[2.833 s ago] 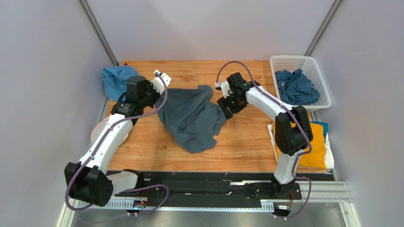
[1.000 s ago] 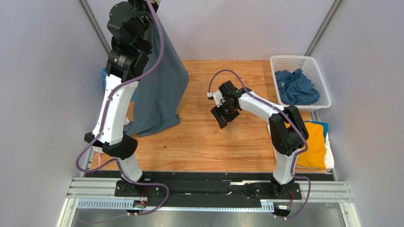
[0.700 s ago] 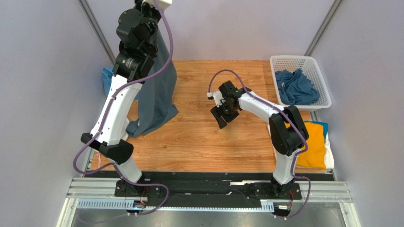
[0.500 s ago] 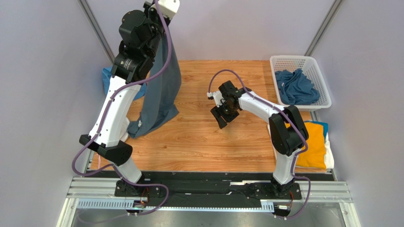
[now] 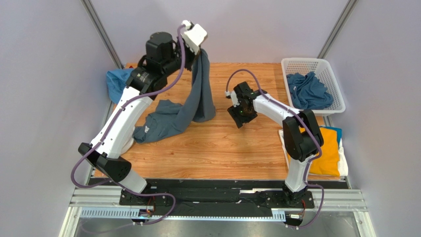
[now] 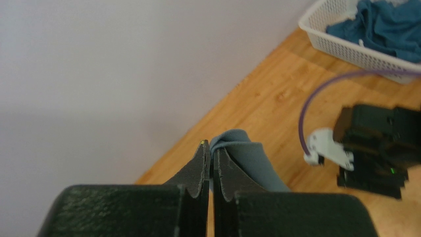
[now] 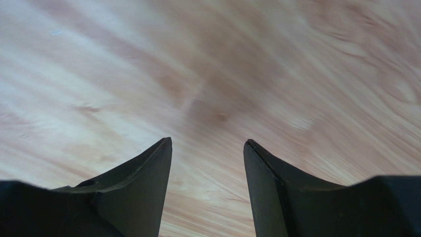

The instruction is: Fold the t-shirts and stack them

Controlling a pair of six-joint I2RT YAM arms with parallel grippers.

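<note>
My left gripper [image 5: 200,49] is raised above the table's back middle and shut on an edge of a dark slate-blue t-shirt [image 5: 197,94]. The shirt hangs down from it, its lower part bunched on the wood [image 5: 163,123]. In the left wrist view the cloth [image 6: 244,155] is pinched between the closed jaws of the left gripper [image 6: 211,153]. My right gripper [image 5: 240,118] is open and empty, low over bare wood just right of the hanging shirt; the right wrist view shows the right gripper [image 7: 207,148] with only blurred wood between its fingers. A mustard-yellow shirt [image 5: 328,153] lies folded on a white one at the right edge.
A white basket [image 5: 321,66] at the back right holds slate-blue shirts [image 5: 307,91]. A bright blue cloth [image 5: 117,81] lies at the back left corner. Walls enclose the table on three sides.
My left arm lifted the shirt high off the table, then swung right and lower with it, so the shirt's lower part now lies on the wood. My right gripper shifted slightly right and back.
</note>
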